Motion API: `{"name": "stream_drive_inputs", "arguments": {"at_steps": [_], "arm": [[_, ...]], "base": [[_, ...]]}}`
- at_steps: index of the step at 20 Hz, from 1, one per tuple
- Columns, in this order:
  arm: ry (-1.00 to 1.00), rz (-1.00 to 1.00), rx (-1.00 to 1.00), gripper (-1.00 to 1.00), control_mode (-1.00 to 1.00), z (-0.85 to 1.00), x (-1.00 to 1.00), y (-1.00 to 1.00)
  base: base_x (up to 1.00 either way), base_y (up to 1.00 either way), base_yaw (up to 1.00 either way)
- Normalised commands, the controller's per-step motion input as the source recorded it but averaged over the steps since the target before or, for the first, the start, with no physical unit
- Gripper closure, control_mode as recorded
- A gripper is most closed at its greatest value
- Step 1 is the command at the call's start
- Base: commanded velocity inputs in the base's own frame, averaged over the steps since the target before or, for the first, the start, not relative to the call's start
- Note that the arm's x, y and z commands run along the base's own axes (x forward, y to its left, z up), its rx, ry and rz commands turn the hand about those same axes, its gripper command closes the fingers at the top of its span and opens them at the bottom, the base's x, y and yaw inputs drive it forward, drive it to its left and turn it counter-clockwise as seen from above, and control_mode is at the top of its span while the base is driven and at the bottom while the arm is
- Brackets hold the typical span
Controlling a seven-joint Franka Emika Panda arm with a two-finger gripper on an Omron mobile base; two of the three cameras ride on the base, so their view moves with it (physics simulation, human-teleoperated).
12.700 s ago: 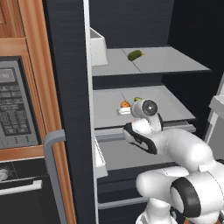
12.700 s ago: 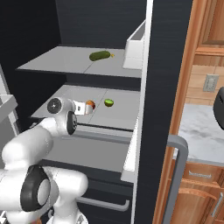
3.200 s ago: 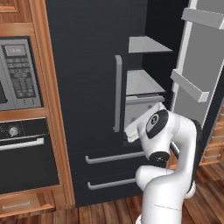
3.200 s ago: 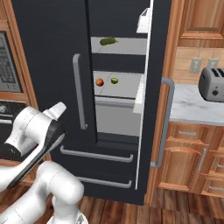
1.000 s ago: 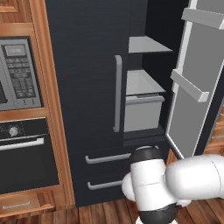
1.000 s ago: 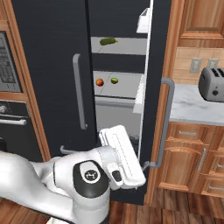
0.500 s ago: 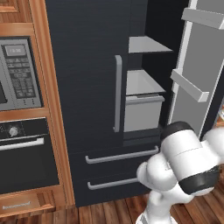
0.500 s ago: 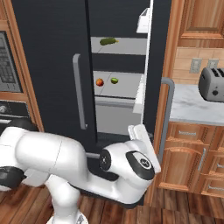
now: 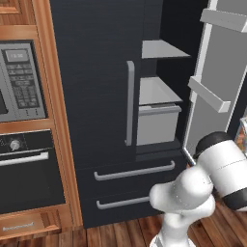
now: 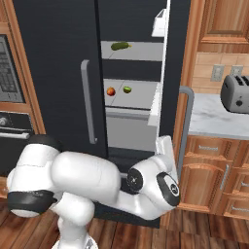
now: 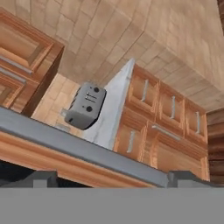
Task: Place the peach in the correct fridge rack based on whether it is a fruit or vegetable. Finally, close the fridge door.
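2 fingers (image 11: 43, 178) spread open, empty; peach (image 10: 111, 91) on fridge rack (image 10: 138, 90).

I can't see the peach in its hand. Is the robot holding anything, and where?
Nothing is held. The gripper is open with nothing between its fingers. The peach sits on the fridge rack.

microwave (image 9: 21, 79) cropped left, toaster (image 10: 237, 93) cropped right
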Motion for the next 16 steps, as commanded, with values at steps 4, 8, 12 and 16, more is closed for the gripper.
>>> {"name": "stream_drive_inputs", "arguments": {"at_steps": [4, 8, 12, 16], "arm": [[-0.27, 0.31, 0.39, -1.00, -1.00, 0.29, 0.00, -0.77], [-0.31, 0.28, 0.36, -1.00, -1.00, 0.21, -0.06, -0.85], [-0.36, 0.24, 0.28, -1.00, -1.00, 0.20, -0.14, -0.92], [-0.30, 0.30, 0.29, -1.00, -1.00, 0.04, 0.00, -0.72]], "base": [[0.00, 0.00, 0.00], [0.00, 0.00, 0.00], [0.00, 0.00, 0.00], [0.00, 0.00, 0.00]]}}
